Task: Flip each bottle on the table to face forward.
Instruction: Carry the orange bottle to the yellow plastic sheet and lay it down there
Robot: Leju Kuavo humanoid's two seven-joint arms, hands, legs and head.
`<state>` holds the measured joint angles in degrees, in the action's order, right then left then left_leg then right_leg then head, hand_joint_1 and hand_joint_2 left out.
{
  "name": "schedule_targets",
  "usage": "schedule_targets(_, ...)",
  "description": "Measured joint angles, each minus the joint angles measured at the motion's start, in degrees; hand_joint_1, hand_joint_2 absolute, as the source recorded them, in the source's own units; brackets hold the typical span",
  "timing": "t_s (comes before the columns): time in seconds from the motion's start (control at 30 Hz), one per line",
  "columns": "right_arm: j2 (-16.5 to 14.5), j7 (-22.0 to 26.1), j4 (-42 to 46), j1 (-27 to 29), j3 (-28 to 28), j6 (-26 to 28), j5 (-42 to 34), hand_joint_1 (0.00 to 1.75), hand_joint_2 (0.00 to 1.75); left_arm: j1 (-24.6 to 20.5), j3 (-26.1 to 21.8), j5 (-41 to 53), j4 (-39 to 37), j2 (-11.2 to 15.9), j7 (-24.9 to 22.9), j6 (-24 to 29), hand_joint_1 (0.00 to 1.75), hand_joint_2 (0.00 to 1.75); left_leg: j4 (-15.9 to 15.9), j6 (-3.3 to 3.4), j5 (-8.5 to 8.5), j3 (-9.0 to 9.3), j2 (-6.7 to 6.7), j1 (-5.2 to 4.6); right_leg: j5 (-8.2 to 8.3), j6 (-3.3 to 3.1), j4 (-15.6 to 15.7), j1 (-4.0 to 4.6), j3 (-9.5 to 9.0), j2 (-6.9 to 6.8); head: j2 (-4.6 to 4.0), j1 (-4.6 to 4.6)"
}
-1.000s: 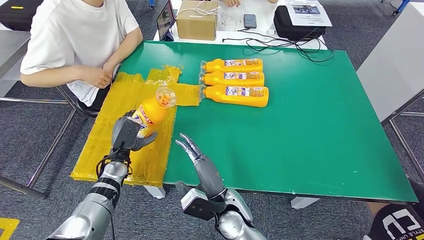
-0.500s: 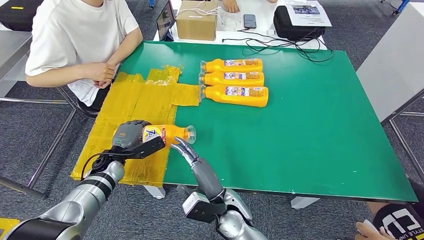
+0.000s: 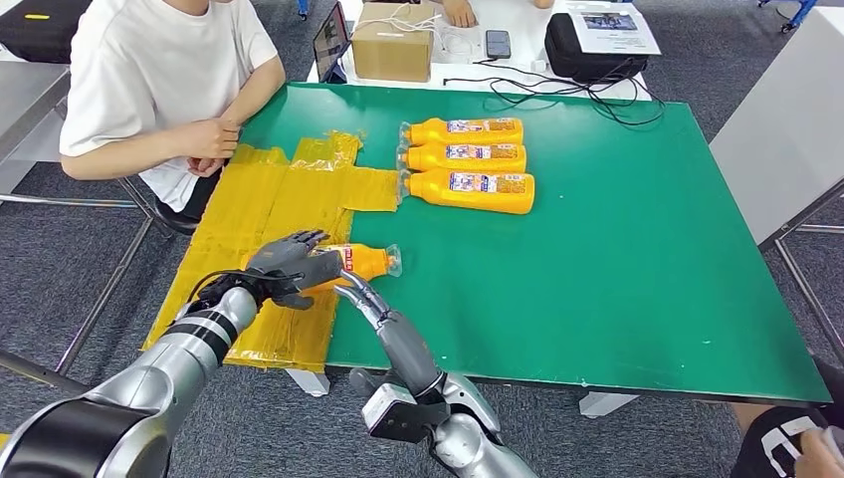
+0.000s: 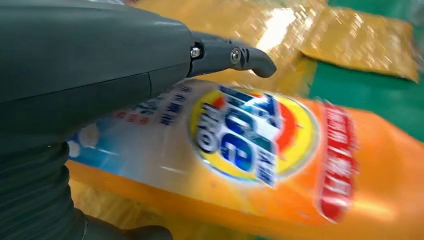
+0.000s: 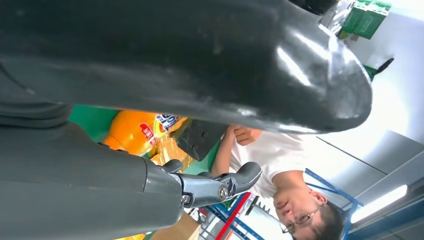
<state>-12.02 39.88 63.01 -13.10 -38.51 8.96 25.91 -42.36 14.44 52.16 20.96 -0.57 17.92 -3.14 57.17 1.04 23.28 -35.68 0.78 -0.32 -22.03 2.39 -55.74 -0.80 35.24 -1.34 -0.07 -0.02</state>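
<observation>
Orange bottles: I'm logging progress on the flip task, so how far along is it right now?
Three orange plastic bottles lie in a neat row on the green table, labels up, so they look done. A fourth orange bottle lies on its side at the edge of the yellow sheet, logo showing; the left hand rests on it. The right hand is open beside it. Apparently the left hand has already let go.

Glossy orange plastic bottle [image 3: 360, 263] (printed label), crinkled shiny yellow tape [image 3: 261, 214], matt green table [image 3: 617, 249]
</observation>
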Motion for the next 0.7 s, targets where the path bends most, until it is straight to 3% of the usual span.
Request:
schedule_targets(0.2,0.0,0.0,-0.9,-0.8,-0.3,1.8,-1.9,0.0,0.0,-0.8,-2.9,-10.4,0.1,-1.4,9.7,-11.2,0.0,1.75,0.0,-0.01,0.0,-0.02,-0.01,0.01,0.0,0.0,0.0,0.01,0.03,-0.01,0.0,0.0)
schedule_targets(0.4,0.0,0.0,-2.2,-1.8,-1.0,3.3,-3.1,0.0,0.0,-0.2,-5.0,-20.4,3.4,-3.1,17.1,-17.0,0.0,1.75,0.0,0.0,0.01,-0.03,0.0,0.0,-0.01,0.0,0.0,0.0,0.04,-0.01,0.0,0.01)
schedule_targets(0.7,0.0,0.0,-3.2,-2.2,-1.0,3.5,-3.1,0.0,0.0,1.8,-6.5,-25.8,9.2,-4.4,18.0,-18.9,0.0,1.75,0.0,-0.01,0.01,-0.05,0.01,0.0,-0.01,0.0,0.0,0.01,0.06,0.01,0.0,0.01)
